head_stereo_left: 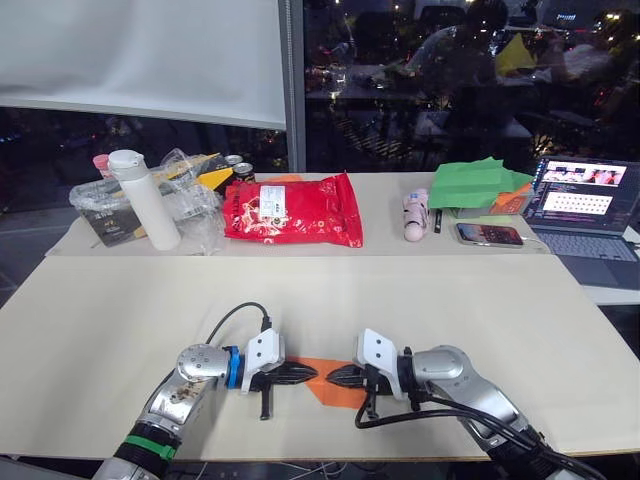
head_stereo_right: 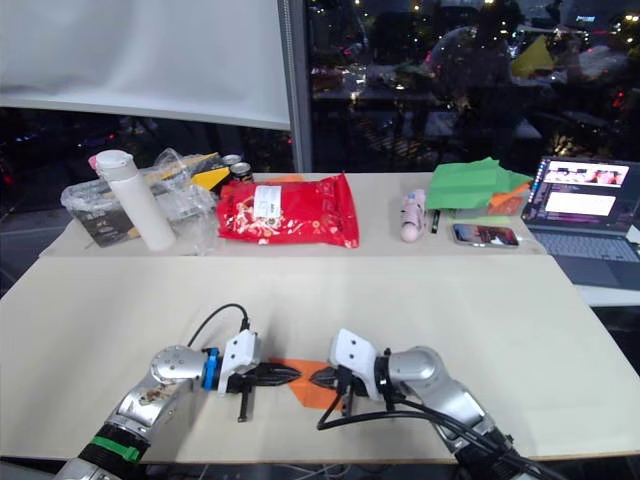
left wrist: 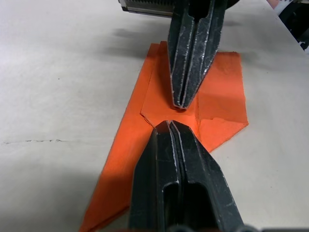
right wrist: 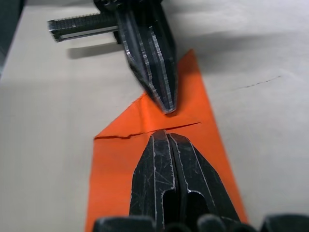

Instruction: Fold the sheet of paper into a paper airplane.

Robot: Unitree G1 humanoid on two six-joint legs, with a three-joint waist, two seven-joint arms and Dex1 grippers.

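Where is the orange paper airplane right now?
The paper airplane lies flat on the table's near edge, between and under the tips of the left gripper and right gripper.

I have both arms low over the table's near edge, forearms angled inward. My left black two-fingered gripper [head_stereo_left: 300, 374] and right black two-fingered gripper [head_stereo_left: 340, 377] point tip to tip, nearly touching, both pinched closed, fingertips pressed down.
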